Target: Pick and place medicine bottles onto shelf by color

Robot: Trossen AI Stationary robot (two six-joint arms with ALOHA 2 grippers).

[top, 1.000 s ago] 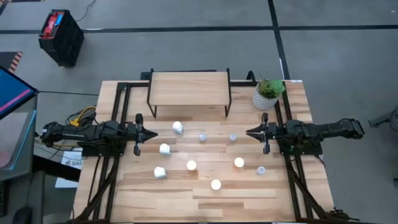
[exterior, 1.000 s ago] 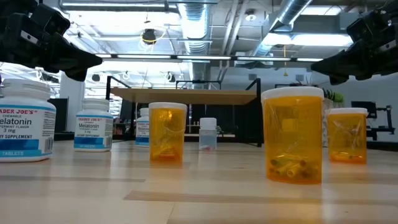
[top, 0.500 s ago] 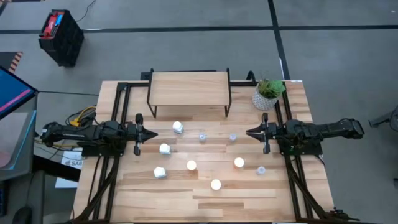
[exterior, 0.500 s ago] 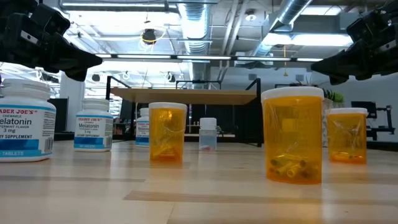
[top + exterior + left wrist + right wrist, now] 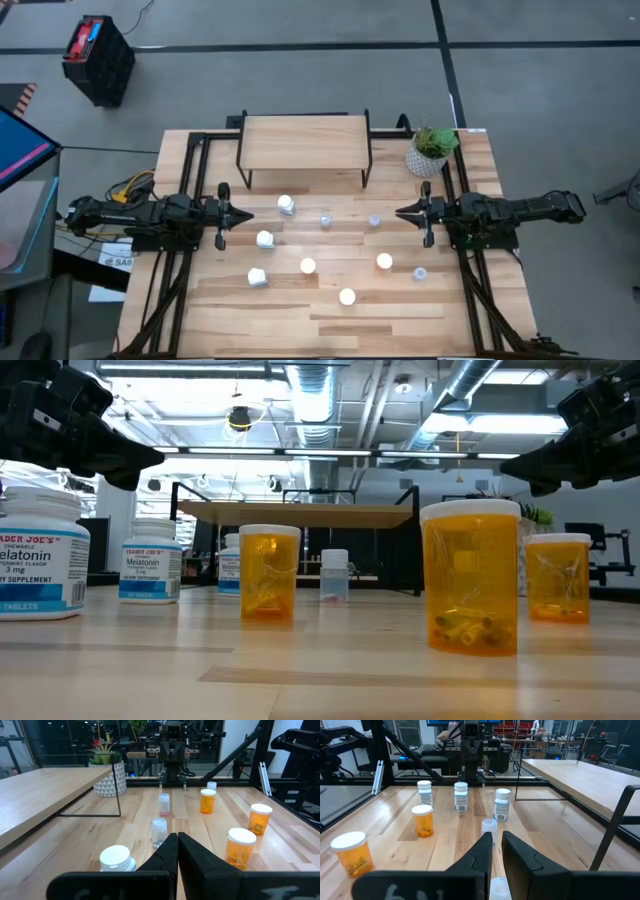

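Nine small bottles stand upright on the wooden table in front of the shelf (image 5: 304,142). Three are white with blue marks (image 5: 287,205) (image 5: 265,239) (image 5: 257,277), three are orange with white caps (image 5: 308,266) (image 5: 347,296) (image 5: 384,261), and three are clear (image 5: 326,220) (image 5: 375,220) (image 5: 420,273). My left gripper (image 5: 246,215) hovers at the table's left, shut and empty, its fingers (image 5: 170,851) pointing right. My right gripper (image 5: 399,213) hovers at the table's right, fingers (image 5: 485,845) a narrow gap apart, empty, pointing left. The shelf top is bare.
A potted green plant (image 5: 432,148) stands at the far right corner beside the shelf. Black metal frames run along both sides of the table under the arms (image 5: 190,170). The low view shows the orange bottles (image 5: 470,580) and white bottles (image 5: 40,555) closest to the near edge.
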